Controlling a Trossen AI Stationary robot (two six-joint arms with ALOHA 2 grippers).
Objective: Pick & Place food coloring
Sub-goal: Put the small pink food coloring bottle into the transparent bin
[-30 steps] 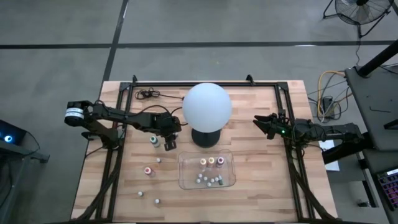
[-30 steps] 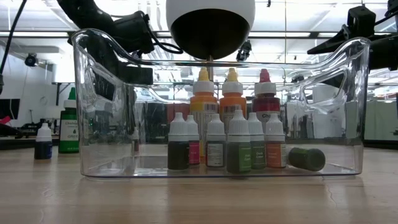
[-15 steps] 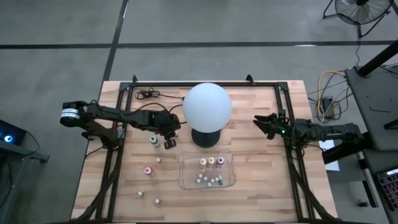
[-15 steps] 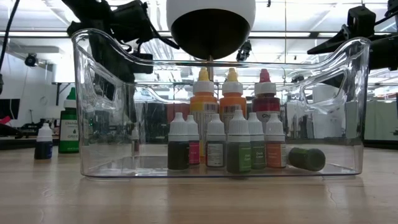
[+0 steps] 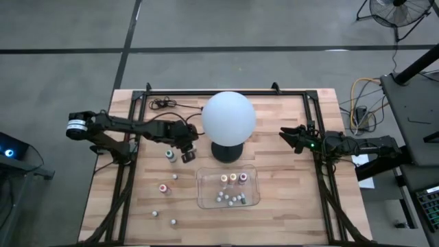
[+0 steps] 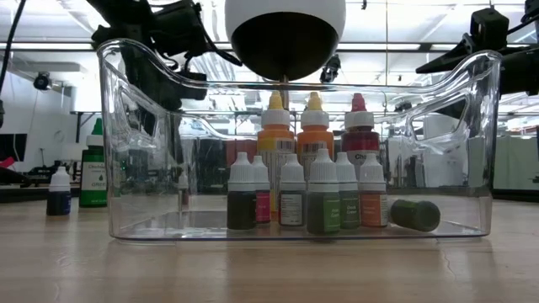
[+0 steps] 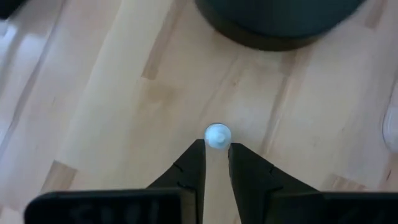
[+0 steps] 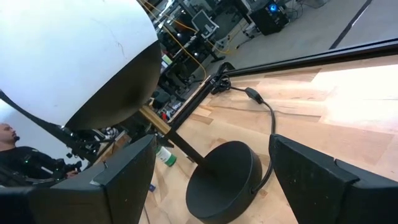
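The food coloring is a set of tiny bottles. Several stand in the clear tray [image 5: 200, 186], seen close in the low view [image 6: 312, 198]. Others stand loose on the wood, among them a teal one [image 5: 169, 155] and a pink one [image 5: 163, 187]. My left gripper [image 5: 189, 149] is just left of the lamp base [image 5: 226, 152] and is shut above one white-capped bottle [image 7: 217, 135]. My right gripper [image 5: 288, 136] waits open and level over the table's right side, its fingers wide apart [image 8: 211, 146]. My left gripper has the tiny bottle's white cap [image 7: 217, 137] below its two fingers [image 7: 198, 155]. The fingers slant down from the table's left side toward the lamp base. The bottle stands on the wood.
A white globe lamp [image 5: 228, 116] on a dark round base stands mid-table, just behind the tray. Its cable [image 5: 162, 104] runs to the far left. Small bottles [image 5: 173, 222] dot the near left. A black frame rail [image 5: 130, 158] runs along each side.
My left gripper has risen a little beside the lamp base. In the low view the arm stands higher above the tray's rim than a second ago. The loose bottles and the tray have kept their places.
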